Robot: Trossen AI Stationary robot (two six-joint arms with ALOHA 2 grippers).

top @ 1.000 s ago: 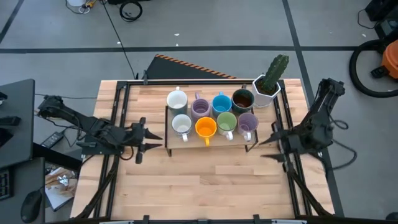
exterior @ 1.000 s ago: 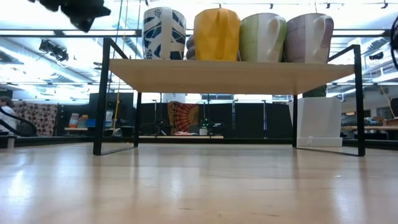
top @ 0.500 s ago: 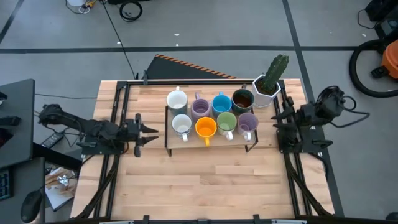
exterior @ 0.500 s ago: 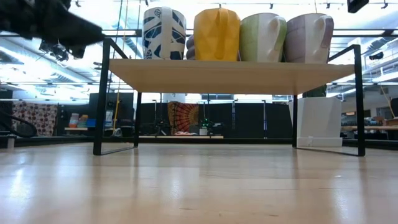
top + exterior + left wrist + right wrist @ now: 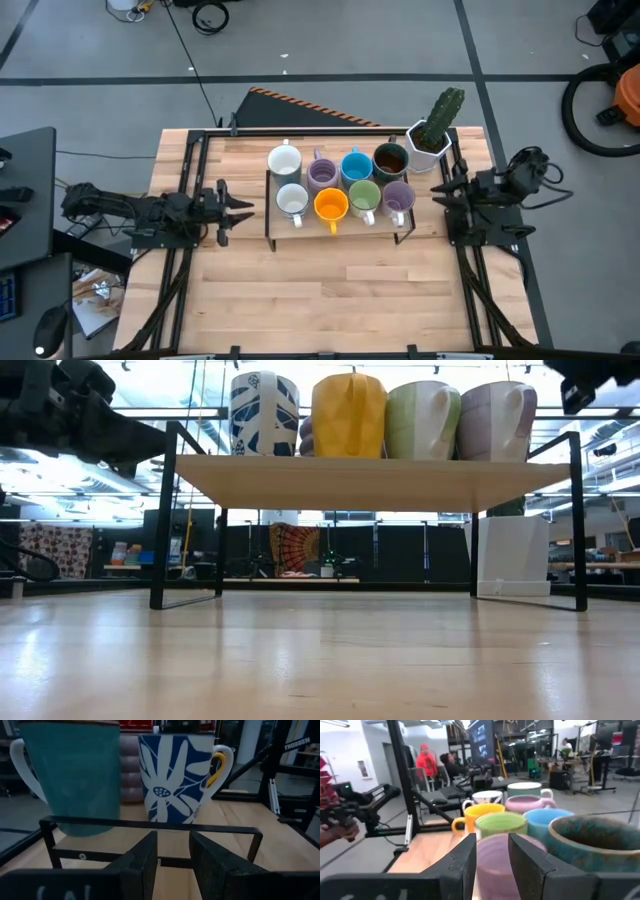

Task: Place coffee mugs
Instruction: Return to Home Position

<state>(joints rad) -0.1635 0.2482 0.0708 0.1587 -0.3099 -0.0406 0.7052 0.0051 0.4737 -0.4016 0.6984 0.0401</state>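
Observation:
Several coffee mugs stand in two rows on a small wooden shelf with a black frame (image 5: 268, 215) in the middle of the table. Among them are a white one (image 5: 285, 160), an orange one (image 5: 331, 206), a green one (image 5: 364, 196) and a lavender one (image 5: 399, 197). My left gripper (image 5: 240, 205) stands open beside the shelf's left end, pointing level at a blue-and-white flowered mug (image 5: 172, 775). My right gripper (image 5: 440, 190) stands open beside the shelf's right end, pointing level at the lavender mug (image 5: 492, 862). Neither has anything between its fingers.
A white planter with a green cactus (image 5: 432, 135) stands at the far right, close to my right arm. Black rails run along the table's left and right sides. Bare wood (image 5: 330, 300) lies between the shelf and the near edge. People show in the room beyond (image 5: 424, 762).
My left gripper has sunk beside the shelf's left end while moving a little toward the table's far edge. My right gripper has swung toward the table's far edge and now points at the shelf's right end. The mugs have kept still.

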